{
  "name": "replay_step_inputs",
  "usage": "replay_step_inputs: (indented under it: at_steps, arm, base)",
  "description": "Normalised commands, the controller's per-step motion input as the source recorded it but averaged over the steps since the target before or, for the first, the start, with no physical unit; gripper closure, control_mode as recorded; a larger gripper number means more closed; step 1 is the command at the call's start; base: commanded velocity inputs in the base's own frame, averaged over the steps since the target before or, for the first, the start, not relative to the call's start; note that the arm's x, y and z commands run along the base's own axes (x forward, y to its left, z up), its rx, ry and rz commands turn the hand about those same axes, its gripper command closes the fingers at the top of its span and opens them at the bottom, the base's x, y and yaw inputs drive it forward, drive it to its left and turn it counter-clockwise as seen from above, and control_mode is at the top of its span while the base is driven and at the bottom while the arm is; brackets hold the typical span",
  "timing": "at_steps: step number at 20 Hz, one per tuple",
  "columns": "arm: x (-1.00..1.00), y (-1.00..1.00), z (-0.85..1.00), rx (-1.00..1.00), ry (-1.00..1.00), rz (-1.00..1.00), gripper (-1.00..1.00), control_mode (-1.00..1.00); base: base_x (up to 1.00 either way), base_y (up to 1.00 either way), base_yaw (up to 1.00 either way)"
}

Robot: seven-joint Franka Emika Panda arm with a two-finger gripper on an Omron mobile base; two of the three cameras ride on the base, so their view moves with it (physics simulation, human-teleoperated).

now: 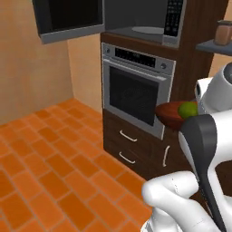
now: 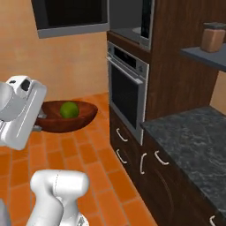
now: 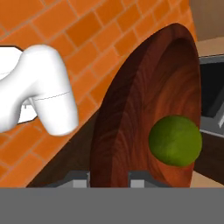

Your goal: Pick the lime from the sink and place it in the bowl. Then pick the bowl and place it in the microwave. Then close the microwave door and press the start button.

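The reddish-brown bowl [image 1: 168,116] [image 2: 66,121] [image 3: 144,100] hangs in the air in front of the cabinet wall, at about the height of the steel oven's lower edge. The green lime [image 1: 188,109] [image 2: 69,109] [image 3: 175,140] lies inside it. My gripper [image 3: 111,177] [image 2: 37,128] is shut on the bowl's near rim, one finger on each side of the wall. Higher up, the microwave [image 1: 145,20] [image 2: 143,20] stands open with a glass plate inside. Its black door [image 1: 68,18] [image 2: 70,15] is swung out to the left. The sink is out of view.
A steel oven [image 1: 136,90] sits under the microwave, with two drawers [image 1: 127,145] below it. A dark stone counter [image 2: 190,132] runs to the right, under a shelf with a brown jar [image 2: 213,37]. Orange brick floor [image 1: 45,158] lies to the left.
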Motion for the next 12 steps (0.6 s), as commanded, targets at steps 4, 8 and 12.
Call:
replay_step_inputs:
  at_steps: [4,8,12]
  arm:
    - [0.0,0.0,0.0,0.0,0.0,0.0,1.0,1.0]
    - [0.0,0.0,0.0,0.0,0.0,0.0,1.0,1.0]
    - [0.0,0.0,0.0,0.0,0.0,0.0,1.0,1.0]
  base:
    - [1.0,0.42,-0.26]
    - [0.81,0.88,-0.58]
    - [0.39,1.0,-0.6]
